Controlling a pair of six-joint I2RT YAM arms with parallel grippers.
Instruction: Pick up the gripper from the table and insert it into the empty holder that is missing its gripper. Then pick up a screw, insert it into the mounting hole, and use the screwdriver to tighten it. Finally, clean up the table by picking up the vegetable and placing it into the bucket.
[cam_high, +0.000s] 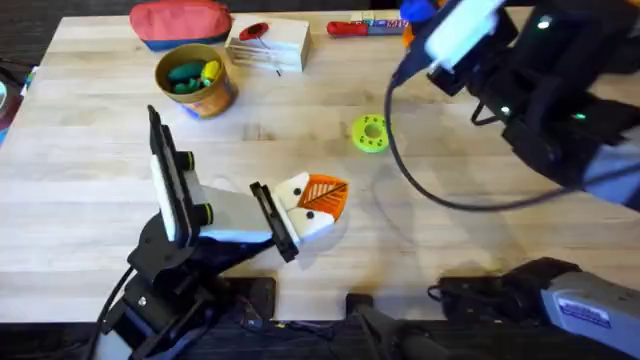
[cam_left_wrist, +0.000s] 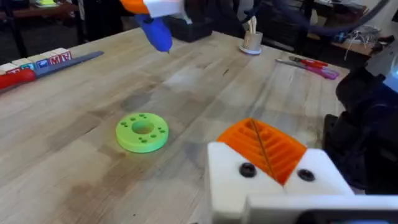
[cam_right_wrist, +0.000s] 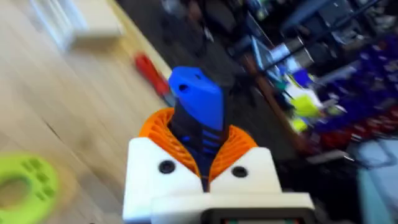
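My right gripper (cam_high: 432, 28) hovers high over the table's far right, shut on the blue screwdriver (cam_high: 416, 10). In the right wrist view the screwdriver (cam_right_wrist: 198, 102) stands between the orange pads of that gripper (cam_right_wrist: 200, 149). My left gripper (cam_high: 318, 200) rests low near the table's front middle, its orange pads pressed together. Each of its white blocks (cam_left_wrist: 230, 180) carries a dark screw head (cam_left_wrist: 247, 169). The tan bucket (cam_high: 196, 82) at the back left holds green and yellow vegetables (cam_high: 186, 74). A loose gripper piece and a bare holder are out of view.
A green ring (cam_high: 369, 133) lies between the two arms, also seen as the ring (cam_left_wrist: 142, 132). A red pouch (cam_high: 180, 20), a white box (cam_high: 268, 45) and a red-handled knife (cam_high: 350, 28) line the back edge. A black cable (cam_high: 400, 170) loops over the table's right.
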